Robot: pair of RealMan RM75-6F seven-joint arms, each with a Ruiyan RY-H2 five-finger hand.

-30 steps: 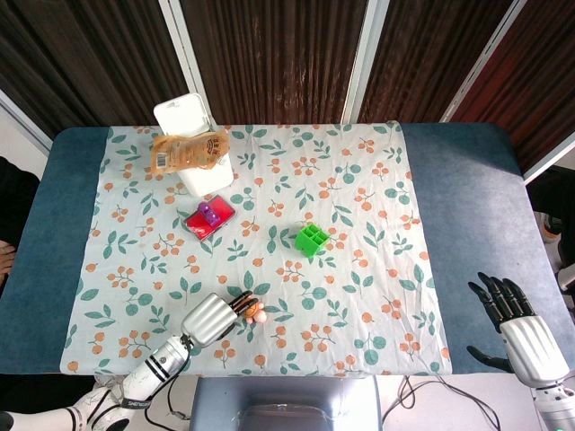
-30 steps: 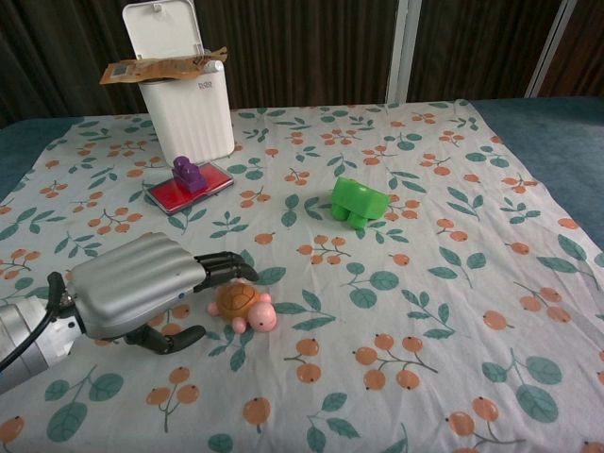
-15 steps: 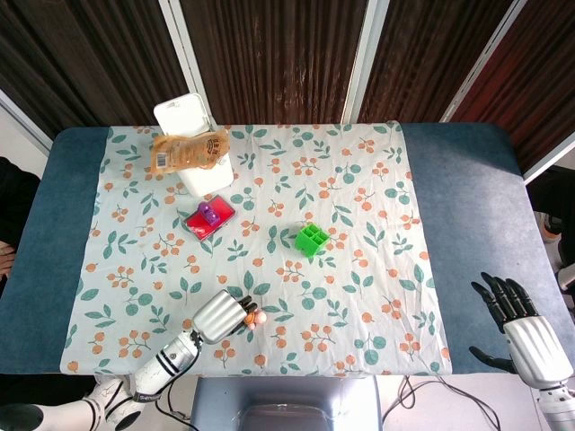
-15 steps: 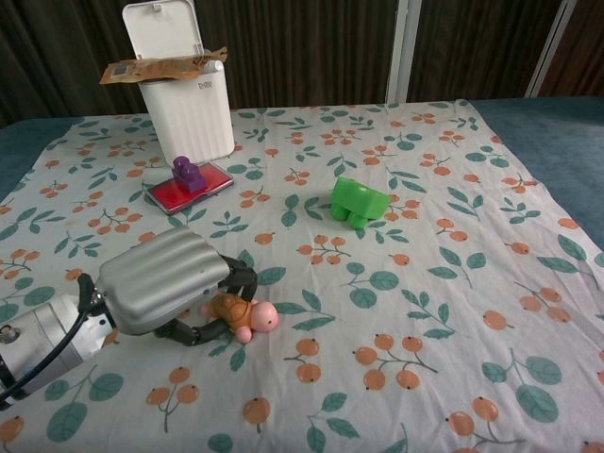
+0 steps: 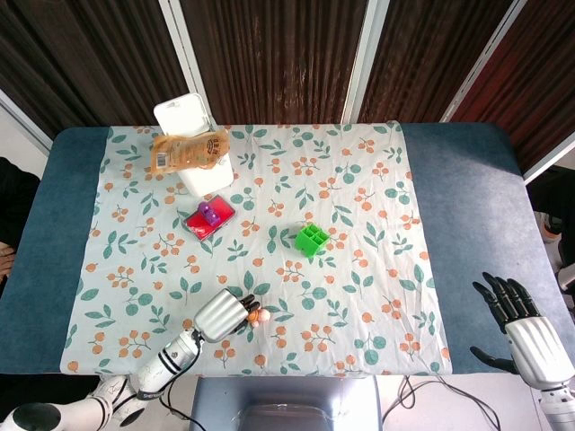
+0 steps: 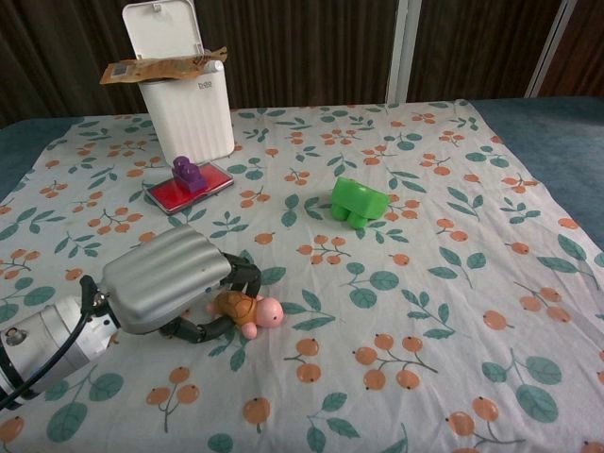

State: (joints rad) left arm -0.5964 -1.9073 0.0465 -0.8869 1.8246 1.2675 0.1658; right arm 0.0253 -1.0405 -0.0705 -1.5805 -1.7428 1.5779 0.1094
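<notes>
Left hand has its fingers curled around the little toy turtle, gripping its brown shell while the pink head pokes out to the right, down near the front edge of the floral cloth on the worktop. Right hand sits well off the cloth at the far right, fingers spread, holding nothing. The green block is well apart from the turtle.

You get bright, even light from above with soft, short shadows, both views sharp, a dull sheen on the left hand, and dim dark curtains at the far side.
</notes>
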